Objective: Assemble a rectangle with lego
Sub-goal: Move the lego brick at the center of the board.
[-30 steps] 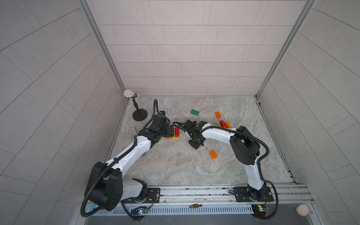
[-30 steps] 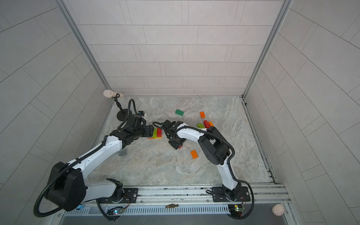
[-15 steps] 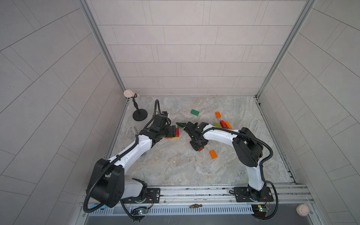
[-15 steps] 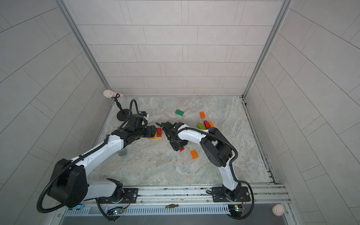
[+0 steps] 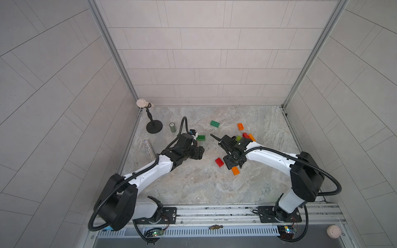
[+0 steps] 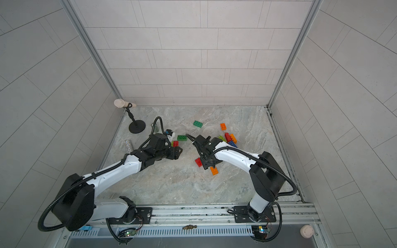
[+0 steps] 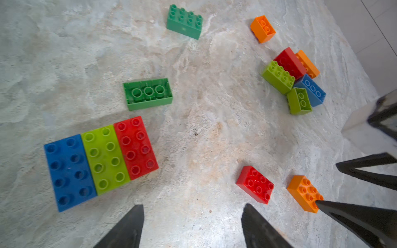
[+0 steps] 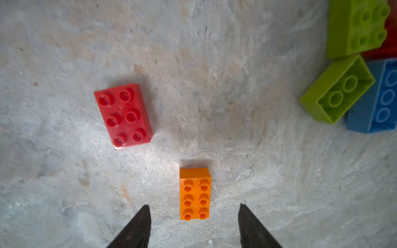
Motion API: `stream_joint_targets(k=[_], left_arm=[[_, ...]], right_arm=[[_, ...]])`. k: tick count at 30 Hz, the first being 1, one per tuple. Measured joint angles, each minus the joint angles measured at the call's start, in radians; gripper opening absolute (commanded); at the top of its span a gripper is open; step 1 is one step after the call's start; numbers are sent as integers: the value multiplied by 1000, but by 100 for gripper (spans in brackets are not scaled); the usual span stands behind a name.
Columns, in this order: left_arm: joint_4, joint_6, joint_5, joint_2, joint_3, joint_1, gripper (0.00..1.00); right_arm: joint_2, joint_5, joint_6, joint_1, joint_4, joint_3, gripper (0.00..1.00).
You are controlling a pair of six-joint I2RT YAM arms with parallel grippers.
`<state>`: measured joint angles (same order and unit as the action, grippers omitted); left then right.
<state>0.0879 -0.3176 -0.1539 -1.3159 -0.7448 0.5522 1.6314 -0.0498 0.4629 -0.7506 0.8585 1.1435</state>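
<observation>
A blue, lime and red lego row [image 7: 101, 161] lies joined side by side on the stone floor; only its red end [image 6: 175, 143] shows in a top view. My left gripper [image 7: 193, 206] hangs open and empty beside it. A loose red brick [image 5: 219, 162] and an orange brick [image 8: 195, 193] lie near the middle. My right gripper [image 8: 193, 205] is open above the orange brick, which lies between its fingers untouched. A green brick [image 7: 148, 93] lies studs down. A dark green brick [image 5: 214, 124] and another orange one [image 5: 240, 126] sit farther back.
A pile of red, orange, lime and blue bricks [image 7: 296, 79] lies right of centre behind the right arm. A small green can [image 5: 172, 127], a glittery tube [image 5: 148, 149] and a black stand [image 5: 154, 128] occupy the back left. Tiled walls close three sides.
The right gripper's jaws have spread wider and it has shifted over the orange brick; the red brick now lies free beside it. The left gripper has moved right and slightly back.
</observation>
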Motion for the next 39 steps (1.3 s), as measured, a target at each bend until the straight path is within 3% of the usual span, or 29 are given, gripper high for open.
stream_joint_targets(k=[5,20,29,39], left_arm=[[-42,0,0,-32,0,7,76],[-49,8,1,-62,0,7,76],[-46,26,20,-62,0,7,76],[-45,40,26,-58,0,8,76]], right_arm=[[21,12,13,8,-26,-76,63],[72,69,19,21,-113,-119,32],[120,84,19,-80,-100,-22,30],[208,99,-30,-60,-83,54,27]])
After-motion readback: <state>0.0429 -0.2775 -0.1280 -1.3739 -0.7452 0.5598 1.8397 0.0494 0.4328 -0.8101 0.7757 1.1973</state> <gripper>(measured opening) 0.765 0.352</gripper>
